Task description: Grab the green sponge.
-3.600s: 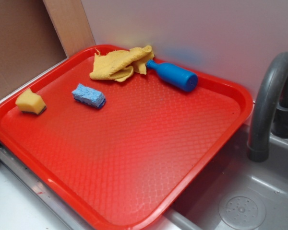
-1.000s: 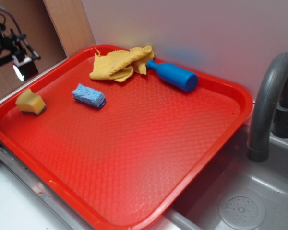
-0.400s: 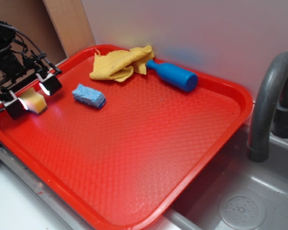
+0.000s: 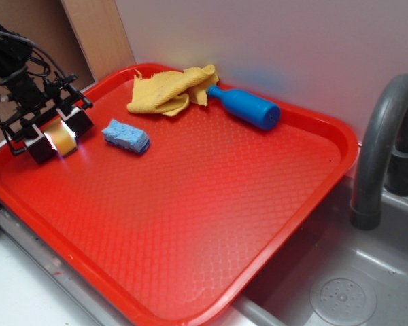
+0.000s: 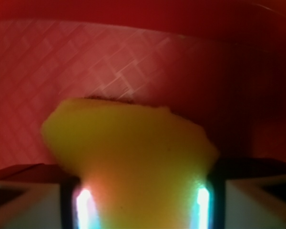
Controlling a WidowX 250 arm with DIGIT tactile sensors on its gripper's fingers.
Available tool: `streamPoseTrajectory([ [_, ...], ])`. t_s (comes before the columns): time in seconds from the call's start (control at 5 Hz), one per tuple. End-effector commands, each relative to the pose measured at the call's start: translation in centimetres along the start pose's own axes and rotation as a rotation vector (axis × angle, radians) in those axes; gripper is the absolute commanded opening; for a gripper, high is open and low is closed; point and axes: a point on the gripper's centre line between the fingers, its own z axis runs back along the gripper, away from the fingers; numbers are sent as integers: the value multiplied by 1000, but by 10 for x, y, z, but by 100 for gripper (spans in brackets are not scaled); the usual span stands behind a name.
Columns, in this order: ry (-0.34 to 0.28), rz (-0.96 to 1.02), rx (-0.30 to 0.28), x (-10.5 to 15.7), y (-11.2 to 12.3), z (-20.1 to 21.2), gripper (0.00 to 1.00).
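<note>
At the far left of my exterior view the gripper (image 4: pixel 57 134) sits low over the left end of the red tray (image 4: pixel 211 224), black arm and cables rising behind it toward the upper left corner. Its two fingers (image 4: pixel 38 147) straddle the green sponge (image 4: pixel 58 139), which shows as a bright yellow patch between them, resting near the tray's left rim. On my wrist view the sponge (image 5: pixel 133 157) fills the lower middle of the frame, a yellow block that narrows toward the bottom, and the fingers (image 5: pixel 28 205) press against both its sides there, so I read the jaws as closed onto it. A thin dark line runs along the sponge's far top edge. I cannot tell whether the sponge is lifted off the tray surface or resting on it.

Just right of the gripper, apart from it, a blue sponge (image 4: pixel 126 135) lies flat on the tray. Further right and toward the back rim, a crumpled yellow cloth (image 4: pixel 166 92) lies in the upper middle of the frame. A blue bottle (image 4: pixel 248 106) lies on its side just beside the cloth, its neck pointing toward the cloth and close against its right edge.

At the right edge of the frame a grey faucet (image 4: pixel 381 149) curves up over a grey sink (image 4: pixel 340 285), whose drain shows at the lower right.
</note>
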Motion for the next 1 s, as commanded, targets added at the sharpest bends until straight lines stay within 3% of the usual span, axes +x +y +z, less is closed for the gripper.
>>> streamPoseTrajectory([
  [0.0, -332, -339, 198, -29, -22, 64, 0],
  [0.2, -327, -443, 227, -40, -34, 111, 0],
  [0.4, -292, -640, 101, -58, -44, 158, 0],
  [0.6, -213, -855, -119, -78, -55, 205, 0],
  [0.8, -137, -921, -252, -82, -73, 253, 0],
])
